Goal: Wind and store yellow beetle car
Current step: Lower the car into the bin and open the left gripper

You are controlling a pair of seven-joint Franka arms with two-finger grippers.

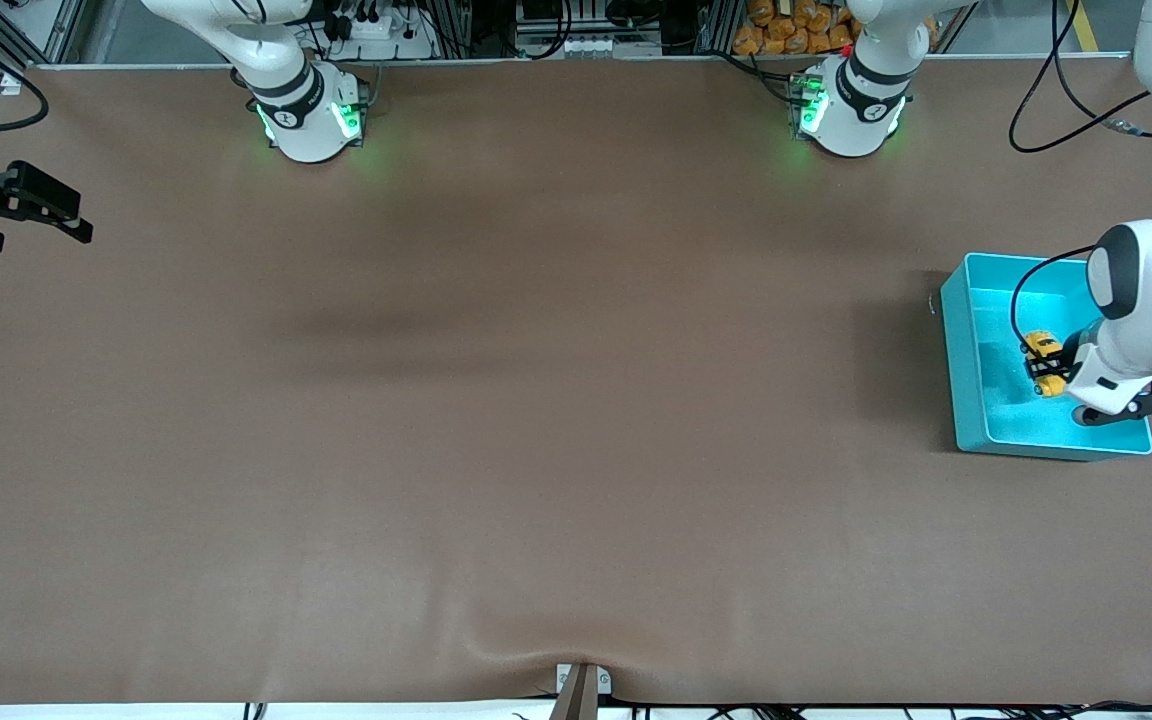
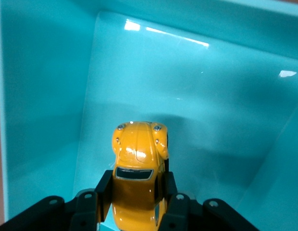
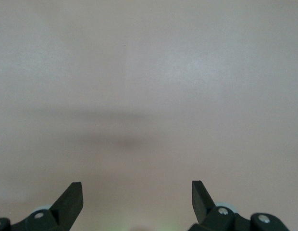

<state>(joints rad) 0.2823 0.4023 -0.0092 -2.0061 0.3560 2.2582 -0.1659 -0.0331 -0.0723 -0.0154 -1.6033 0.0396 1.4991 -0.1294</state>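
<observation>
A brown counter (image 1: 496, 420) carries a turquoise bin (image 1: 966, 390) at the left arm's end. The yellow beetle car (image 2: 137, 168) is clamped between the fingers of the left end effector (image 1: 1048, 372), over the bin's floor. If released from height it could bounce or roll off (being wound). The right end effector (image 3: 137, 199) waits with fingers apart over bare counter.

The front view looks down from high across the wide brown cloth-covered surface (image 1: 496, 400), facing both white arm bases along its top edge. The left wrist view sits close above the glossy turquoise plastic bin (image 2: 38, 96), looking into it; that bin (image 1: 966, 400) also shows in the front view, at the left arm's end. The right wrist view looks down on bare brown surface (image 3: 149, 72).
</observation>
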